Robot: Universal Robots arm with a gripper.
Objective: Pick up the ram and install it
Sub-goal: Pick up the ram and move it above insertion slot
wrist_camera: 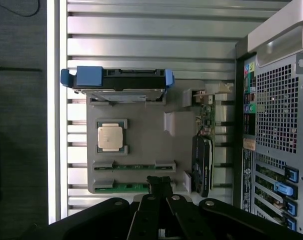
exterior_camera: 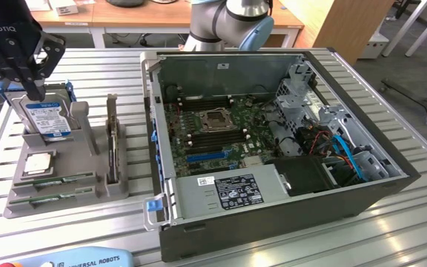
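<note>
While nothing is gripped, claw: black two-finger gripper [exterior_camera: 33,92], fingertips pressed together, empty.
claw position: high over the grey moulded parts tray [exterior_camera: 87,192], well clear of everything in it.
ram: long thin green circuit-board stick [wrist_camera: 126,187], on edge in the tray's outermost slot; not picked up yet.
second stick: same green board [wrist_camera: 134,166], in the next slot in, parallel and just beside.
direction: ram lies below the claw; in the wrist view the tips [wrist_camera: 159,181] sit over the ram, toward one end rather than its middle.
long axis: runs parallel to the blue-framed hard drive [exterior_camera: 46,119] standing at the tray's far end.
finger line-up: the two fingers appear to sit side by side along the stick's length, not across its thickness.
neighbours: square silver processor [wrist_camera: 110,137] between drive and sticks; dark expansion card [wrist_camera: 201,160] upright beside them.
target: open black PC case with green motherboard [exterior_camera: 221,125], on the exterior view's right of the tray, apart from the claw.
</note>
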